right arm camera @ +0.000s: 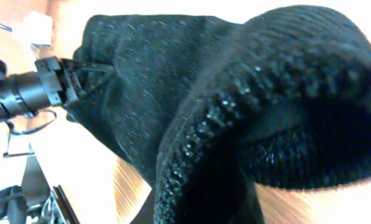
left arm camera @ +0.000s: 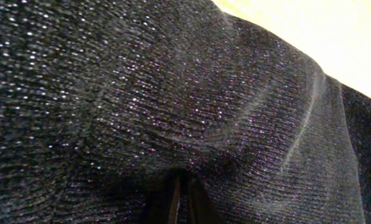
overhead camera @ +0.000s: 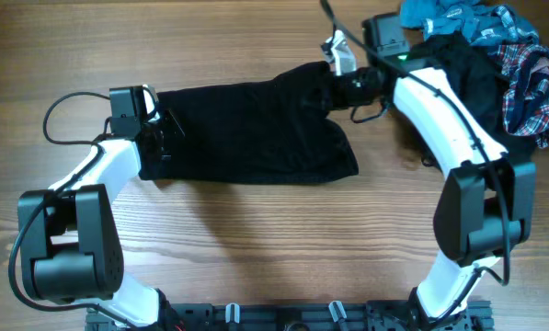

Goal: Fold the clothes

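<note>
Pinching the black garment (overhead camera: 256, 133) with both the left gripper (overhead camera: 159, 129) and the right gripper (overhead camera: 352, 85) clamped on its opposite ends, stretched on the table (overhead camera: 256, 239) between them, I should lift evenly, holding tension so the fold lands square.

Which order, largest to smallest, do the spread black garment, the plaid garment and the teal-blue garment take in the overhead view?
1. spread black garment, clearly largest
2. plaid garment
3. teal-blue garment
The last two both run off the picture's edge, so their order is unsure.
</note>
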